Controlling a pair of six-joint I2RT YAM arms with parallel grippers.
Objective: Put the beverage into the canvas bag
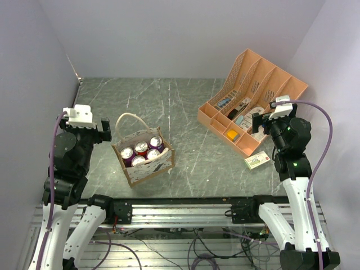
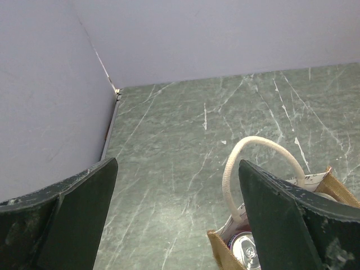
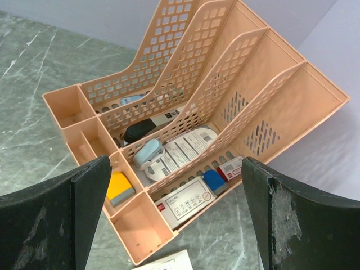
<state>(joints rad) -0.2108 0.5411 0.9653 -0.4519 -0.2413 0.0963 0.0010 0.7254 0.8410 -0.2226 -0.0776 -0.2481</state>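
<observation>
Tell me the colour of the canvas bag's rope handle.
Cream. The rope handle shows best in the left wrist view.

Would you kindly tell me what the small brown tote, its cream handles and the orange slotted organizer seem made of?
The small brown tote looks like matte woven canvas or jute, coarse-textured. Its cream handles appear to be twisted rope, judging by the strands. The orange slotted organizer looks like smooth moulded plastic with perforated walls.

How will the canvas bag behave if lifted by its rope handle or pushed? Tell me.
Probably heavy for its size: the canvas bag holds five cans. The rope handle stands arched, so it is likely fairly stiff. Pushed, the bag should slide rather than tip, being boxy.
</observation>
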